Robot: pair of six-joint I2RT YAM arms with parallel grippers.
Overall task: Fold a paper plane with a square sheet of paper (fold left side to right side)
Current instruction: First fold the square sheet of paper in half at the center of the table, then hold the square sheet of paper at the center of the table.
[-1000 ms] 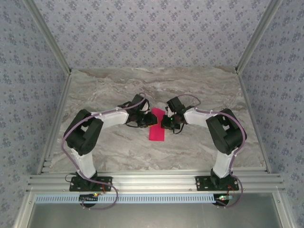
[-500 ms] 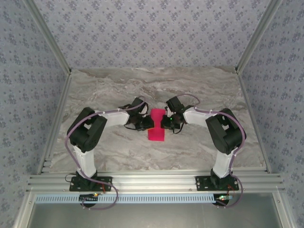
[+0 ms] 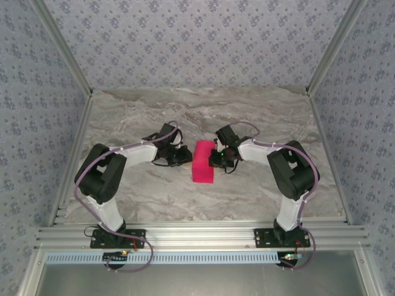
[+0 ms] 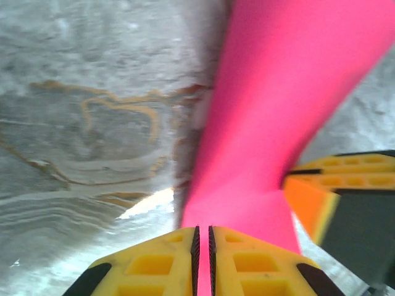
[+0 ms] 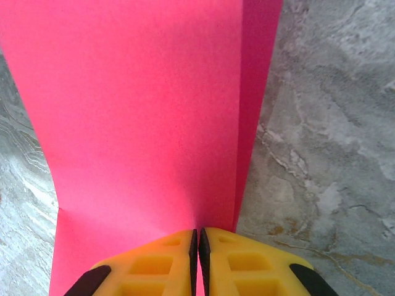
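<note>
While both pincers have the square sheet of paper between them, the fold from left to right is, I judge, not finished. The magenta sheet is at the middle of the marble table, between the two arms. In the view from above it looks like an upright rectangle and not a full square.

In its own wrist view, the left gripper has its yellow fingers pressed together. The pink paper runs down into the thin slit between them, so it seems to be clamped on the edge of the sheet. The right gripper is also closed, and it pinches the paper where it rises in front of its camera. There the upper layer stops a little before the right edge, and a narrow strip of the lower layer shows beside it.

To do this step well, I think the left pincer should carry its edge across until it lies exactly on the right edge. The right pincer should hold its side without moving. The paper is thin and bends easily, so a slow pull with no twist is safer. Only after this should the crease be pressed flat.

By count there are one sheet, two arms, two pincers with two fingers each, and one table.
</note>
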